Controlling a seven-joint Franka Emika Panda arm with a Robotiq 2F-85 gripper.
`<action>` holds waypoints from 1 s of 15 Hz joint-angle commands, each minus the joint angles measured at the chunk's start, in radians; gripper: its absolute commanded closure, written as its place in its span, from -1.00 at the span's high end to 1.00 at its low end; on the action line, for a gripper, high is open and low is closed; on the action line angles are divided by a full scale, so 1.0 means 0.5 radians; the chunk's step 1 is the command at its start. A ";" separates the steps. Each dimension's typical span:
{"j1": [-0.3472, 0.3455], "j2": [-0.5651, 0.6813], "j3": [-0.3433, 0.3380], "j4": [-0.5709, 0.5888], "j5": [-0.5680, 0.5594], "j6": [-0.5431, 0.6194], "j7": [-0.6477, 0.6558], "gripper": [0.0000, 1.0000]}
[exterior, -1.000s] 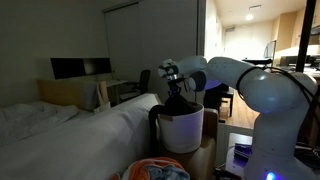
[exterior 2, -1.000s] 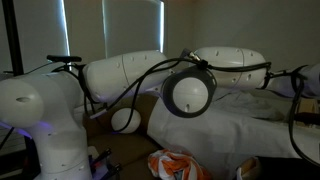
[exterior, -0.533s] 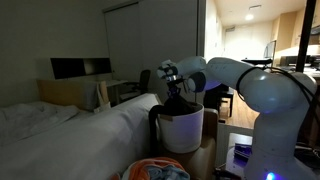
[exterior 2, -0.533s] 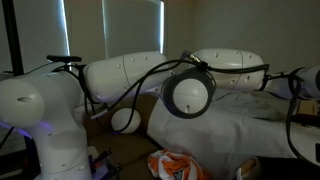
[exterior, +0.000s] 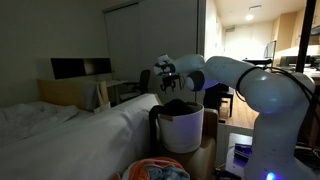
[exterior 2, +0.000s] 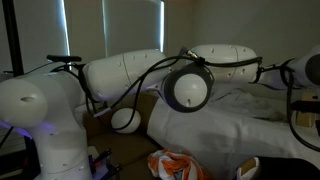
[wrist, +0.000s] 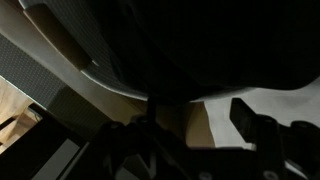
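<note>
Dark crumpled cloth [exterior: 180, 104] fills a white cylindrical bin [exterior: 184, 135] set against a white bed [exterior: 60, 125]. The claw [exterior: 164, 70] hovers just above the cloth; it is wide open. Orange crumpled fabric [exterior: 155, 170] lies nearby.

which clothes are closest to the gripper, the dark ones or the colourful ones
The dark clothes heaped in the white bin, just below the gripper. The orange-and-blue bundle lies outside the bin, farther down in the foreground.
</note>
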 commanded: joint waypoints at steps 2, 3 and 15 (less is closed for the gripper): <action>0.099 -0.046 0.003 -0.027 -0.030 0.086 -0.013 1.00; 0.134 -0.043 0.008 -0.034 -0.027 0.086 -0.013 1.00; 0.457 0.041 0.003 -0.034 -0.060 0.269 -0.002 1.00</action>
